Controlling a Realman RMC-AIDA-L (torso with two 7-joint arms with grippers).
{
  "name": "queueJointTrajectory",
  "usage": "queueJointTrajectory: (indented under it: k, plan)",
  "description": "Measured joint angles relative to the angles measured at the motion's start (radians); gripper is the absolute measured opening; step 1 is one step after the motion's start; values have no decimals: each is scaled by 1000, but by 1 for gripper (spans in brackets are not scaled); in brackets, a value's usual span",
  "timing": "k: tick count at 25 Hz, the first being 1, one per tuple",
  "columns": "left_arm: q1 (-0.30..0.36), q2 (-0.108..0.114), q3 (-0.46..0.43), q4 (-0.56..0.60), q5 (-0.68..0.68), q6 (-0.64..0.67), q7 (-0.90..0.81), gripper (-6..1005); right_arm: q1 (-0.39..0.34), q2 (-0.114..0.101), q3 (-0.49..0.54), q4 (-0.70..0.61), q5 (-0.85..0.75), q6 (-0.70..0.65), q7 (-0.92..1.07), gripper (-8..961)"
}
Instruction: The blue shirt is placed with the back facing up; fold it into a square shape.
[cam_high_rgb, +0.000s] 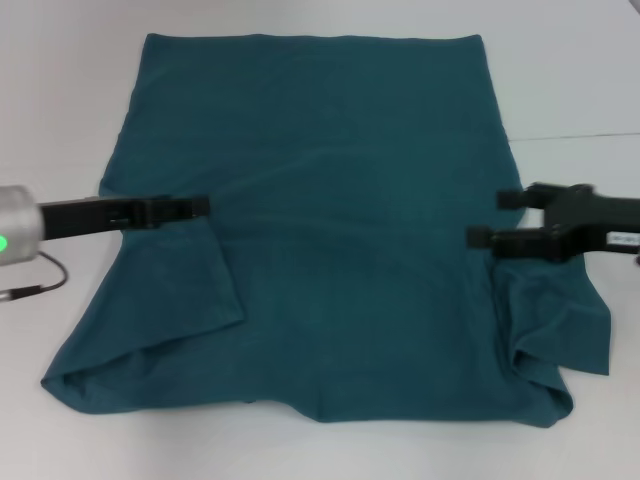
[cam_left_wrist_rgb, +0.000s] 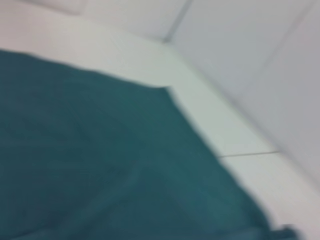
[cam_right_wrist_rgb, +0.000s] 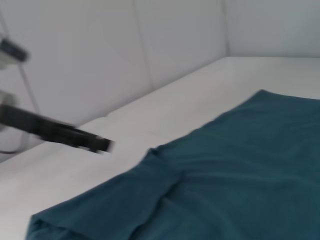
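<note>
Blue shirt (cam_high_rgb: 340, 220) spread flat on white table (cam_high_rgb: 60, 100), hem far, sleeves near. Left gripper (cam_high_rgb: 200, 205) reaches in over the shirt's left edge, above the left sleeve; fingers clear of the cloth, whether open or closed unclear. Right gripper (cam_high_rgb: 497, 218) at the right edge above the right sleeve, fingers spread (one above the other). The left wrist view shows only cloth, table and white wall panels.

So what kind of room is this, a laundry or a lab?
Probably a lab or test bench, not a laundry: a plain white table against bare white wall panels, with only a blue shirt spread flat between the left gripper and right gripper.
</note>
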Motion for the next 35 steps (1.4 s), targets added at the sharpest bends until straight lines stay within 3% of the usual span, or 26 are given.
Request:
queueJointTrajectory:
  k: [3, 7, 12, 20, 24, 35]
  plan:
    - [20, 32, -77, -7, -60, 189, 73, 706, -29, 4, -7, -89, -16, -2, 78, 927]
    - [36, 56, -156, -21, -37, 423, 197, 703, -48, 14, -11, -227, -126, -16, 241, 927]
    - [83, 47, -161, 13, -22, 576, 322, 700, -52, 17, -12, -378, -289, -82, 469, 924]
    - [107, 26, -148, 19, 73, 602, 388, 698, -19, 5, -12, -447, -566, -185, 748, 919]
    - [111, 15, -138, 17, 88, 593, 410, 697, -14, 15, -13, -442, -664, -173, 797, 917]
    - [116, 7, -115, 5, 92, 550, 428, 695, -11, 21, -77, -263, -681, -54, 807, 909]
